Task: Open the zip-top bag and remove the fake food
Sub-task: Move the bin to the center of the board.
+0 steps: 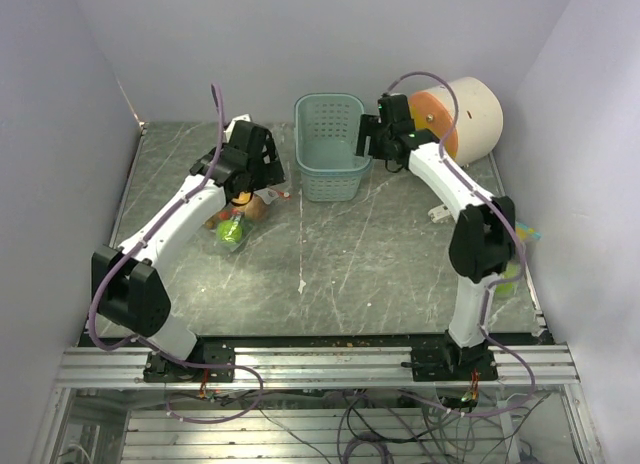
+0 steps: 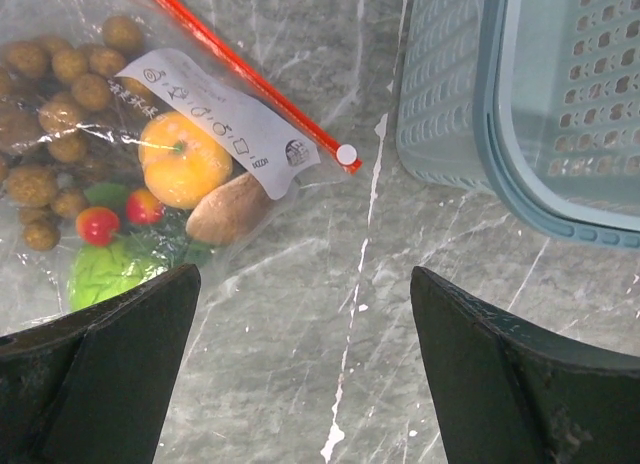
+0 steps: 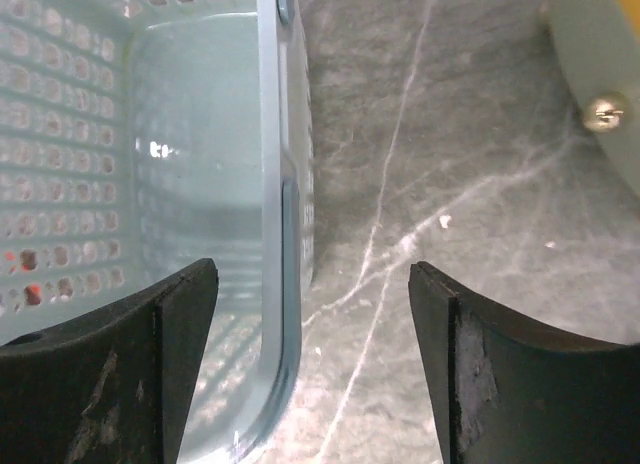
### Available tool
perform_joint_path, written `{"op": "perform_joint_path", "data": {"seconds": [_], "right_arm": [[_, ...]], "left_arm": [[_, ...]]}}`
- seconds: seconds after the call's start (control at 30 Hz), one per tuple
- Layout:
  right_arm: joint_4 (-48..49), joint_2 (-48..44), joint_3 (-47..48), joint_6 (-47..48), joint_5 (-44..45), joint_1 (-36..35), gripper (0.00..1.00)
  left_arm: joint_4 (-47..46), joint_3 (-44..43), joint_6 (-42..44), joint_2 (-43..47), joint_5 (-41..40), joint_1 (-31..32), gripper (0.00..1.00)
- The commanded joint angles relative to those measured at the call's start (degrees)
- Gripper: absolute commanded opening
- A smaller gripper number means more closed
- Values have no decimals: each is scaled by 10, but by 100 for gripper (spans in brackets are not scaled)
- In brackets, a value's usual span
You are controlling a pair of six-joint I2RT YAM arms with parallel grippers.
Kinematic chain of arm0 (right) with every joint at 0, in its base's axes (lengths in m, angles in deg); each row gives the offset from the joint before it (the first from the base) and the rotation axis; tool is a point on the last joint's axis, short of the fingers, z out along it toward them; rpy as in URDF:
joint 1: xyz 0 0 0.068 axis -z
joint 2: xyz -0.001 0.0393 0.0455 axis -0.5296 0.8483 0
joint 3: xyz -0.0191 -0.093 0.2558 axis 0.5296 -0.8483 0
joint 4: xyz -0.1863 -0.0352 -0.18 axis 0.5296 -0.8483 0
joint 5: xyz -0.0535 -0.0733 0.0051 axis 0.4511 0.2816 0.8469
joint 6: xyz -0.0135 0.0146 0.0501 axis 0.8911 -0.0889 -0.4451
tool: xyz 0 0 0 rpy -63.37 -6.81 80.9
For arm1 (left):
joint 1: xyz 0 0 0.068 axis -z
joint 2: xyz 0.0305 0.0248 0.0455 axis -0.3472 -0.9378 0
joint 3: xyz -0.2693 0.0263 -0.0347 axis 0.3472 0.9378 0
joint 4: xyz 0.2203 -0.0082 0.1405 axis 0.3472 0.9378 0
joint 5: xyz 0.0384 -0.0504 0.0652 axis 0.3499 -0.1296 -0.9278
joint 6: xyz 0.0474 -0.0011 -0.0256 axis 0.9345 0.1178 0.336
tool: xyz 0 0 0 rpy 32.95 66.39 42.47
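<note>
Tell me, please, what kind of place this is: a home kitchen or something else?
Probably a robot test cell in a lab, not a home: two arms bolted to an aluminium rail, plain walls closing in the table, and toy food in a zip-top bag as props.

Both arms reach forward, wrists bent down; left gripper (image 2: 303,284) and right gripper (image 3: 312,274) each hold 2 fingers spread wide.
</note>
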Motion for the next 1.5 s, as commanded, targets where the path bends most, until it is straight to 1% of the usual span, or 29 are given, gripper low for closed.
{"op": "perform_joint_path", "data": {"seconds": [0.0,0.07,0.13,0.2,0.27,0.37,0.43,0.47,0.57,0.7,0.77,0.83,0.93,1.07,1.13,1.2,1.27,1.3,1.47], "right_arm": [[56,-124,-47,18,25,1,78],[70,-175,-84,21,23,1,78],[83,-216,-121,18,9,1,78],[82,-245,-149,4,5,2,78],[70,-267,-173,-10,20,3,77],[61,-296,-220,-29,77,5,79],[77,-306,-255,-23,79,8,75],[78,-306,-261,-23,62,10,74],[77,-281,-250,-31,11,12,69],[71,-247,-225,-50,-23,12,46],[67,-238,-217,-59,-27,13,39],[68,-237,-212,-58,-31,13,37],[63,-240,-206,-56,-28,13,37],[42,-237,-190,-58,-26,12,39],[31,-236,-183,-62,-23,13,40],[22,-238,-179,-65,-21,13,39],[18,-240,-177,-66,-22,13,34],[13,-240,-174,-66,-23,12,32],[-16,-246,-158,-57,-11,12,31]], "left_arm": [[-23,22,13,10,31,-4,98],[-25,33,0,6,16,-4,98],[-26,42,-2,-3,-14,-5,93],[-1,28,6,-32,-48,-7,90],[16,7,20,-55,-68,-9,90],[-1,0,21,-62,-45,-13,91],[-21,-1,13,-59,-14,-13,92],[-30,-4,10,-58,-5,-14,92],[-30,-35,11,-62,12,-19,93],[-26,-95,16,-84,40,-30,92],[-10,-139,17,-115,41,-35,92],[3,-181,15,-160,35,-40,92],[-15,-216,7,-207,41,-55,92],[-46,-272,-7,-255,67,-63,99],[-63,-288,-16,-272,76,-62,100],[-62,-312,-22,-295,84,-62,99],[-59,-333,-26,-317,92,-62,98],[-62,-338,-29,-327,98,-62,98],[-76,-355,-48,-367,122,-49,96]]}}
